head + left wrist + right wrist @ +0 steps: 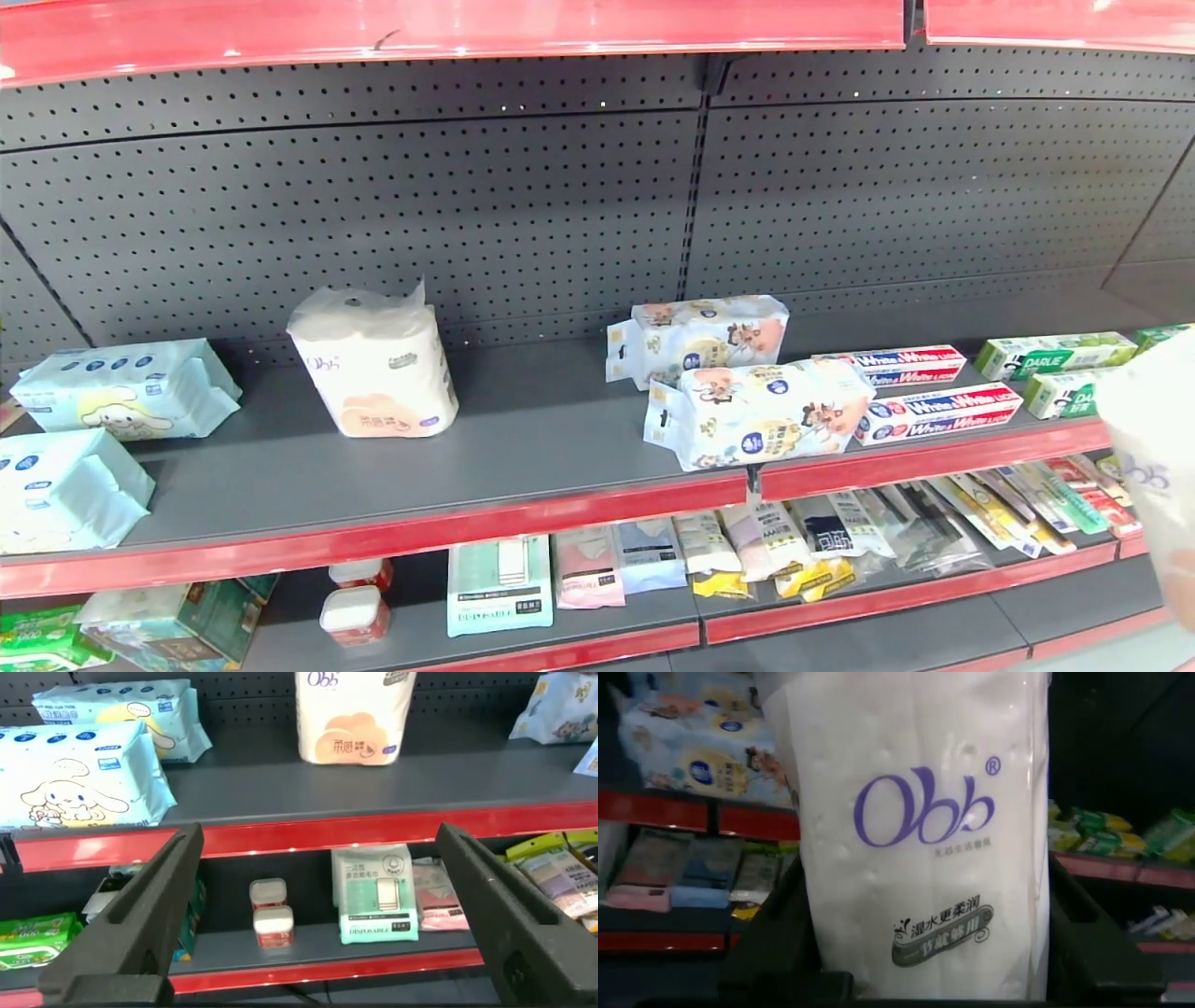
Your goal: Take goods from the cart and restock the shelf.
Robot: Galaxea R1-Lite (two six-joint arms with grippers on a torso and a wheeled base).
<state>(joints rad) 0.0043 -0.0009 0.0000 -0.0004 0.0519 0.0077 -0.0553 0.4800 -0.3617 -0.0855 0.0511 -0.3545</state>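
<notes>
In front of the robot, a grey shelf (523, 439) with a red front rail is seen, partly stocked and with a wide bare stretch across its middle. A pack of paper rolls (924, 831) in thin film is held off the shelf's right end, in the air and not yet set down, by the right gripper (934, 938), whose fingers (785, 943) are clamped on its two sides. A similar pack (373, 369) is stood upright on the shelf left of centre, tissue packs (126, 387) are laid at the far left, two wipes packs (756, 411) right of centre, the nearer one at the front edge, and toothpaste boxes (934, 406) beyond them. The left gripper (322, 905) is held low before the rail, fingers wide apart and empty. Slipping is judged likely if the soft film gives under the squeeze. The front wipes pack could be pushed off if the load is swung in low from the right, and the pack could be caught on the rail if it is not lifted clear.
</notes>
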